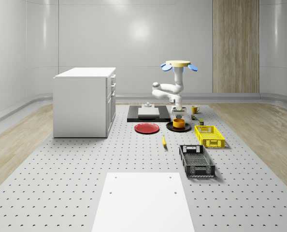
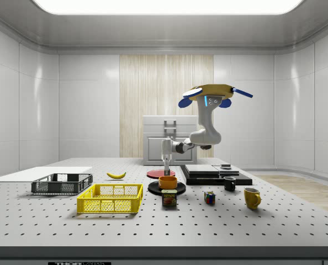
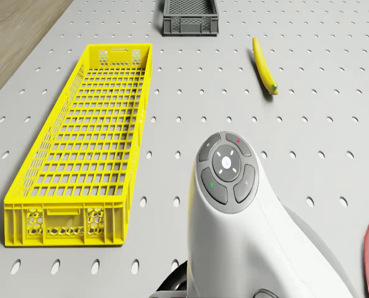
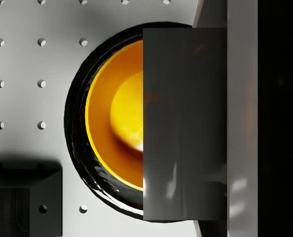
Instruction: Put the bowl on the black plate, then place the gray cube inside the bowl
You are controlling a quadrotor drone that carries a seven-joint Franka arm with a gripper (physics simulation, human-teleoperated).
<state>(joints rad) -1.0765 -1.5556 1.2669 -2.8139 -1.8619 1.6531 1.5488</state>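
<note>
Drone point(image 1: 178, 64) hovers in the air above the far half of the perforated bench point(image 1: 85, 193), arm point(image 1: 170, 89) folded downward beneath it. Gripper point(image 1: 179, 112) hangs directly over the orange bowl point(image 1: 179, 123), just above its rim and not visibly touching it. Bowl already sits on the black plate point(image 1: 171, 128); from the wrist view the bowl point(image 4: 114, 118) lies centred in the dark plate rim point(image 4: 75, 123). A gray cube point(image 4: 186, 123) fills the space between the fingers in the wrist view, hanging over the bowl's open mouth; the fingers look pinched on it, one dark finger point(image 4: 279, 118) at its side. In the side view the gripper point(image 2: 166, 167) stands upright over the bowl point(image 2: 168, 182). Red plate point(image 1: 147, 128) lies just beside the black plate, toward the white cabinet point(image 1: 84, 101). Yellow crate point(image 1: 209, 136) sits nearer the bench's right edge, black crate point(image 1: 196, 160) closer to the near edge, banana point(image 1: 164, 141) between the red plate and the crates. A yellow mug point(image 2: 252, 197), a dark mug point(image 2: 229, 183), a can point(image 2: 169, 197) and a coloured puzzle cube point(image 2: 209, 197) stand near the plate. A black slab point(image 1: 148, 113) lies beyond the plates.
</note>
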